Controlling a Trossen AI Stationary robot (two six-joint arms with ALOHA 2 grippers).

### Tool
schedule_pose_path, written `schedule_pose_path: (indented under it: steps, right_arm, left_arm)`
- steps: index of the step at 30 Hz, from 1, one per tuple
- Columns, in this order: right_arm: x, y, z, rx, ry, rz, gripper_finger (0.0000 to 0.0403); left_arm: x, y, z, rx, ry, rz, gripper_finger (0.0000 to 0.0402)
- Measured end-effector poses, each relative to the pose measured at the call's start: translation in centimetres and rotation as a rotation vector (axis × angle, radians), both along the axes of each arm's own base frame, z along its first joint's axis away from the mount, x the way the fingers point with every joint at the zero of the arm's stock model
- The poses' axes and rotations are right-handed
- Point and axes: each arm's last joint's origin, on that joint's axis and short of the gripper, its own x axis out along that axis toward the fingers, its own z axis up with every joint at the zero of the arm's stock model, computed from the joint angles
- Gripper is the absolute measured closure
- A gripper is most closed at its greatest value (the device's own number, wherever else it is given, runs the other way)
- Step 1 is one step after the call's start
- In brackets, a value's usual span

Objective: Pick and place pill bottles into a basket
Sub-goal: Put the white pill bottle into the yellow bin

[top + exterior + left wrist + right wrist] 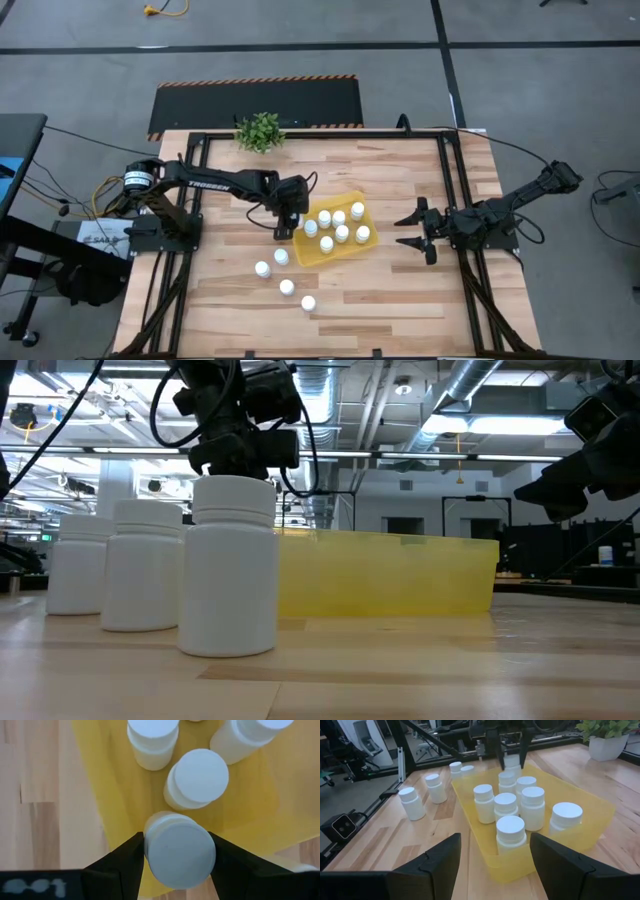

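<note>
The left gripper (pixel 289 222) is over the far-left corner of the yellow basket (pixel 352 203), and the wrist camera shows its jaws clamped on either side of a white pill bottle (pixel 179 852), which hangs above the basket's yellow floor close to the wall. So this looks like the placing step: a bottle carried over and about to be set down among the ones already inside. From above I count roughly seven bottles standing in the basket (pixel 341 232), grouped toward its middle, with two of them (pixel 196 779) just ahead of the held one. Four more pill bottles (pixel 287 287) stand loose on the wooden counter (pixel 400 300) in front of the basket's left corner, in a loose line running toward the near edge. The right gripper (pixel 418 229) waits off to the right of the basket, jaws spread wide and holding nothing. I'd judge the job a bit past halfway. What the next move seems to need is a short lowering onto a bare patch of floor just inside the wall, without nudging the two neighbours, then a clean opening of the jaws and a lift straight up. The risk I'd watch is the bottle catching the low rim or tipping against the nearest standing one.
</note>
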Motion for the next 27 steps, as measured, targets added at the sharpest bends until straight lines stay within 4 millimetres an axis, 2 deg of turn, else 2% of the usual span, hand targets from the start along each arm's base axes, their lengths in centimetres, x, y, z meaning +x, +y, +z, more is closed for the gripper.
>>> schedule_pose_path:
  steps: [27]
  right_arm:
    - [0.0,0.0,0.0,0.0,0.0,0.0,0.0173]
  left_arm:
    - [-0.15,-0.06,-0.27,-0.001,0.004,-0.03,0.0202]
